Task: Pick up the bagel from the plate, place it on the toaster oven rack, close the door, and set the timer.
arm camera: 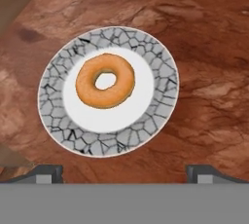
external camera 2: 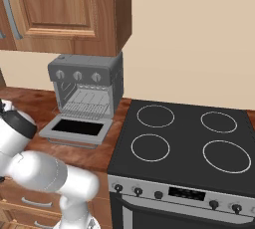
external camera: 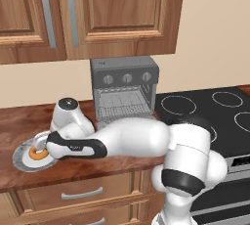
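Note:
The bagel (arm camera: 105,81), a golden-orange ring, lies a little off centre on the white middle of the plate (arm camera: 160,72), which has a grey cracked-pattern rim. My gripper (arm camera: 124,172) hangs open above the plate's near edge, both fingertips wide apart and holding nothing. From the left base camera the gripper (external camera: 39,148) hovers just over the bagel (external camera: 35,154) and the plate (external camera: 22,160) at the counter's front left. The toaster oven (external camera 2: 87,86) stands at the back with its door (external camera 2: 74,129) folded down flat and its wire rack (external camera 2: 88,106) bare inside.
A black stove top (external camera 2: 184,138) with four rings lies right of the toaster oven. Wooden wall cabinets (external camera: 88,13) hang above the counter. Three knobs (external camera 2: 77,75) line the oven's top front. My arm (external camera: 132,138) stretches across the brown counter in front of the oven.

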